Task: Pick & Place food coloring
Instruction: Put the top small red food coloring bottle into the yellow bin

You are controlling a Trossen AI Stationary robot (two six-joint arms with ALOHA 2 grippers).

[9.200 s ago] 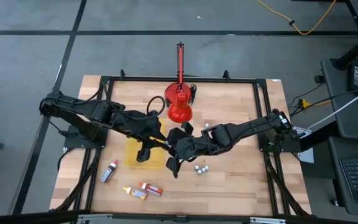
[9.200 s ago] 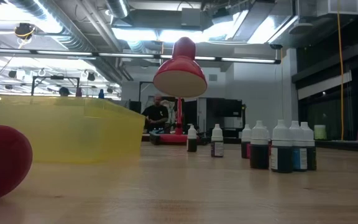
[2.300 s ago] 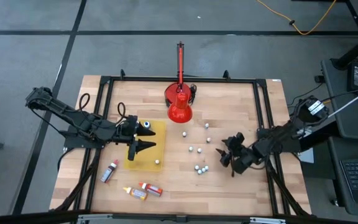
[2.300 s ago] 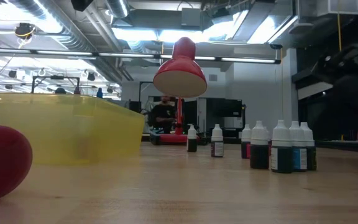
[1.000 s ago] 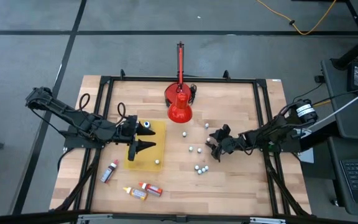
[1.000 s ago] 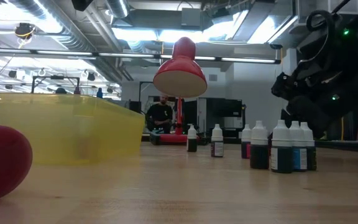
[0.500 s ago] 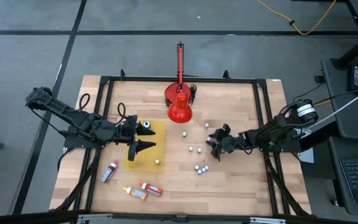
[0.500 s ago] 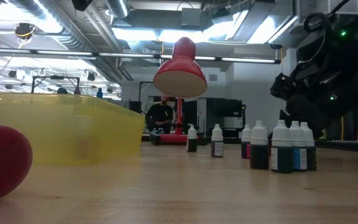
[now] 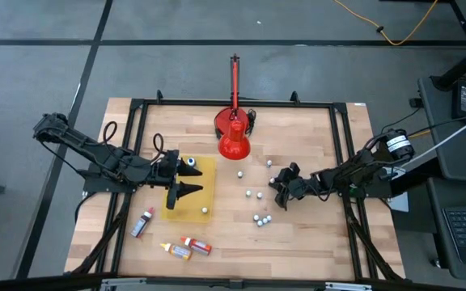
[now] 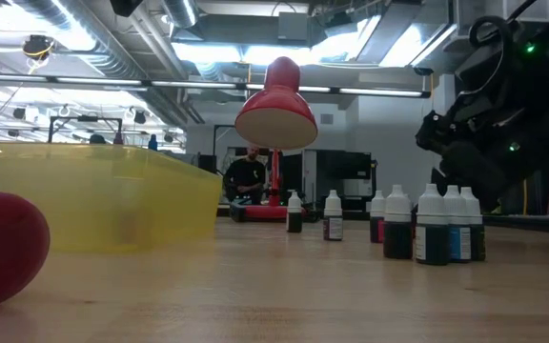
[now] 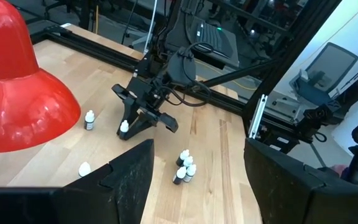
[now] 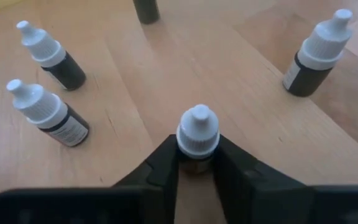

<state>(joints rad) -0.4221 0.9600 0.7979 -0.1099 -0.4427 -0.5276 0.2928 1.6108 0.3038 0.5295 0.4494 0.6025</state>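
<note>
I'm clamping the right gripper [image 12: 196, 163] fingers on one upright food coloring bottle [image 12: 197, 138] standing on the worktop [image 9: 314, 226], long axis vertical, tray [image 9: 205, 171] lying at nine o'clock; the left gripper [image 9: 181, 175] is waiting there, fingers parted, empty

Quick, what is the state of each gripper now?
Left gripper: open, holding nothing, over the yellow tray.
Right gripper: closed on an upright food coloring bottle.

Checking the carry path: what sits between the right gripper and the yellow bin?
High view: several small bottles stand between the right gripper, shut on a bottle, and the yellow bin; otherwise bare wood.
</note>
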